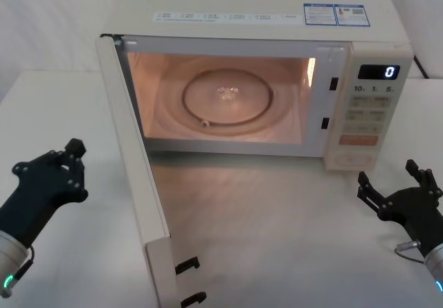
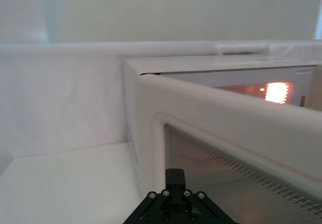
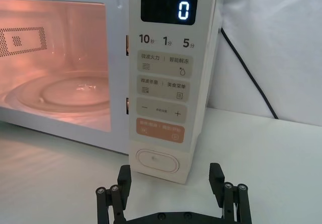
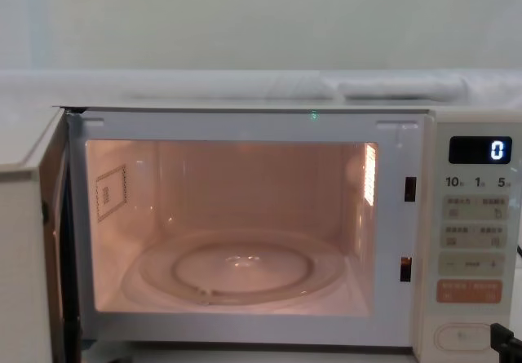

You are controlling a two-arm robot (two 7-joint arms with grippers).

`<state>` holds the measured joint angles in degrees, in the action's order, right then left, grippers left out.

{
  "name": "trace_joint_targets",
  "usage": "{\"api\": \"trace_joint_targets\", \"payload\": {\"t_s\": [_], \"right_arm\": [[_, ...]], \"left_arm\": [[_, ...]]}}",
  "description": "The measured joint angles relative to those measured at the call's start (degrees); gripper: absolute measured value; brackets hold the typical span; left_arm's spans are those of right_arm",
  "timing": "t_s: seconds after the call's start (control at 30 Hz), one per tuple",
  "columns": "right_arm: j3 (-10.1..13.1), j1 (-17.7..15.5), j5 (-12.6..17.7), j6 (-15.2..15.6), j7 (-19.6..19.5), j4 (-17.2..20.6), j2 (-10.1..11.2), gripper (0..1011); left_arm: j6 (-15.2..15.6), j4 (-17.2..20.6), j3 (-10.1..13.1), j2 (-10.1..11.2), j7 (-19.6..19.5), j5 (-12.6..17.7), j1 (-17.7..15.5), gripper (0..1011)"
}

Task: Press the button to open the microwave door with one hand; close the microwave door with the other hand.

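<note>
The cream microwave (image 1: 277,17) stands at the back of the table with its cavity lit and a glass turntable (image 1: 227,99) inside. The microwave door (image 1: 135,162) is swung wide open toward me on the left, its latch hooks at the near end. At the bottom of the control panel is the button (image 1: 351,159), a wide cream pill (image 3: 157,160). My right gripper (image 1: 391,176) hovers open just in front of and below it, not touching (image 3: 171,176). My left gripper (image 1: 69,166) is shut, empty, left of the door's outer face (image 2: 226,128).
The display (image 1: 379,72) reads 0. A black cable (image 3: 246,73) runs down behind the microwave's right side. White table surface (image 1: 277,239) lies open between the door and my right gripper.
</note>
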<state>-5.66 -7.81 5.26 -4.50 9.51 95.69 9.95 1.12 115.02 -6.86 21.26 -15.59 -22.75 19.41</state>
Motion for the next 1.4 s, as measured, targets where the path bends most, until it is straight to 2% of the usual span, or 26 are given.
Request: {"api": "trace_joint_targets", "payload": {"t_s": [0.17, 0.57, 1.1, 1.4], "right_arm": [[0.0, 0.0, 0.0, 0.0, 0.0, 0.0, 0.0, 1002], [0.0, 0.0, 0.0, 0.0, 0.0, 0.0, 0.0, 1002], [0.0, 0.0, 0.0, 0.0, 0.0, 0.0, 0.0, 1002], [0.0, 0.0, 0.0, 0.0, 0.0, 0.0, 0.0, 1002]], "left_arm": [[0.9, 0.3, 1.6, 1.5, -1.0, -0.6, -1.2, 0], [1.0, -0.6, 6.7, 3.1, -1.7, -0.6, -4.8, 0], [0.9, -1.6, 12.5, 4.1, -2.6, -0.6, -9.9, 0], [0.9, -2.3, 15.0, 4.4, -2.8, -0.1, -12.6, 0]]}}
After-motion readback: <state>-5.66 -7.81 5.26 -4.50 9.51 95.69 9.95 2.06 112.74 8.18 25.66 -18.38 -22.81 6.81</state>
